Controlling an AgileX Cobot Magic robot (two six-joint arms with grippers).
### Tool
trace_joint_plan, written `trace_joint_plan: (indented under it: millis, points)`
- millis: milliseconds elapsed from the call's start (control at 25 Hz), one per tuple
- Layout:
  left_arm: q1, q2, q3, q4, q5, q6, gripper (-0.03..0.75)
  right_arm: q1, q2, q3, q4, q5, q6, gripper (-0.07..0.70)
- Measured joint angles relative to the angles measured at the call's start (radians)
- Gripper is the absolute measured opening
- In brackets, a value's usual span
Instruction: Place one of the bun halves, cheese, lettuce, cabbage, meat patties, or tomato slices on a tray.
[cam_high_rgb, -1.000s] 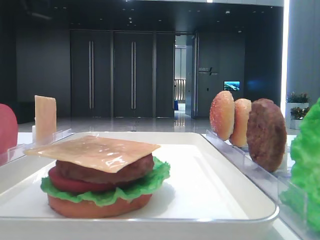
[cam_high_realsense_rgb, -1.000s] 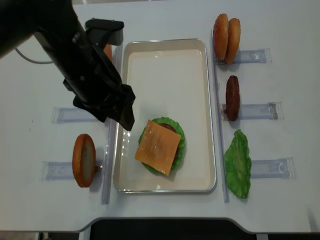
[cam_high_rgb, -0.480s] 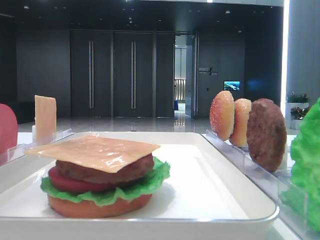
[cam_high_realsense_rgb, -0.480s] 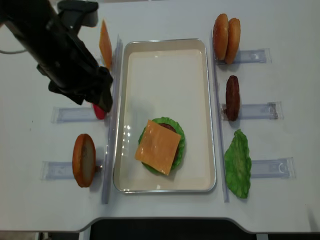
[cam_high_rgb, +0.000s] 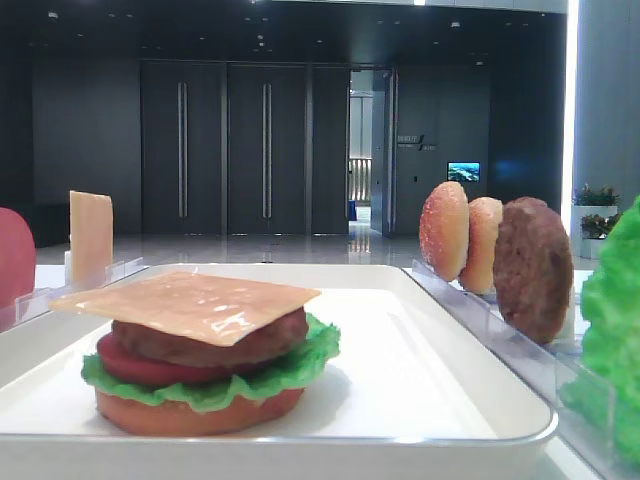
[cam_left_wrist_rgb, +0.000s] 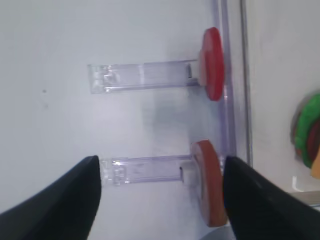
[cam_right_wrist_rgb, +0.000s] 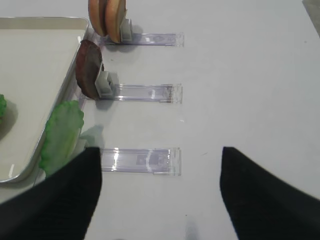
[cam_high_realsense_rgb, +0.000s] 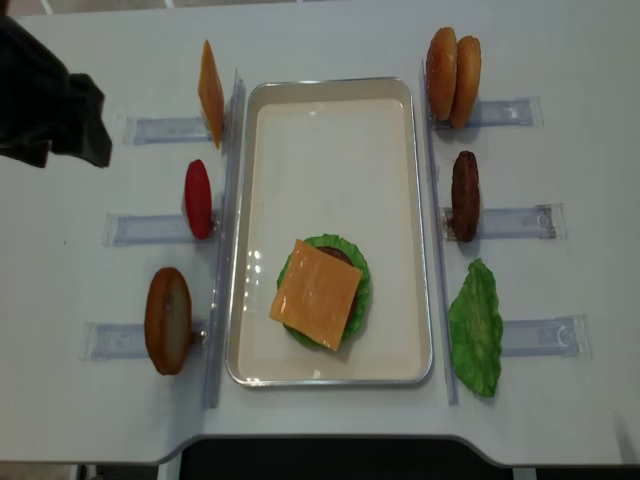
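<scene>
On the tray (cam_high_rgb: 470, 400), seen from table level, the cheese (cam_high_rgb: 190, 303) caps a stack of patty, tomato, lettuce and bottom bun, so the placing step looks done. From the right wrist view, the right gripper (cam_right_wrist_rgb: 160, 190) hangs spread and empty over a clear rack (cam_right_wrist_rgb: 142, 160). Under the left wrist camera, the left gripper (cam_left_wrist_rgb: 160, 200) is spread, holding nothing. Overhead, the seeded bun halves (cam_high_realsense_rgb: 452, 63) wait; drawing the left arm back further seems the next move.

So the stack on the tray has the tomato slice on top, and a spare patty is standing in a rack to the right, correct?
Not quite: the cheese is on top of the stack, as the overhead view shows. The tomato slice sits lower down. The spare patty does stand in a rack right of the tray.
</scene>
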Motion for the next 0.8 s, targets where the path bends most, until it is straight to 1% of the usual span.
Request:
trace_joint_plan:
  millis: [160, 200, 280, 360, 560, 640, 800]
  points:
    - [0.143, -0.046, 0.0, 0.003, 0.006, 0.047, 0.579, 0.0, 0.0, 0.0, 0.0, 0.0, 0.0, 0.478]
    - [0.171, -0.056, 0.0, 0.009, 0.007, 0.051, 0.579, 0.0, 0.0, 0.0, 0.0, 0.0, 0.0, 0.478]
    - [0.205, -0.065, 0.0, 0.011, 0.009, 0.058, 0.579, 0.0, 0.0, 0.0, 0.0, 0.0, 0.0, 0.478]
    - [0.218, -0.065, 0.0, 0.011, 0.009, 0.064, 0.579, 0.0, 0.0, 0.0, 0.0, 0.0, 0.0, 0.478]
    - [0.22, -0.089, 0.017, -0.007, 0.009, 0.071, 0.579, 0.0, 0.0, 0.0, 0.0, 0.0, 0.0, 0.478]
    - [0.22, -0.133, 0.059, -0.022, 0.009, 0.09, 0.579, 0.0, 0.0, 0.0, 0.0, 0.0, 0.0, 0.478]
    - [0.22, -0.28, 0.169, -0.036, 0.01, 0.106, 0.579, 0.0, 0.0, 0.0, 0.0, 0.0, 0.0, 0.478]
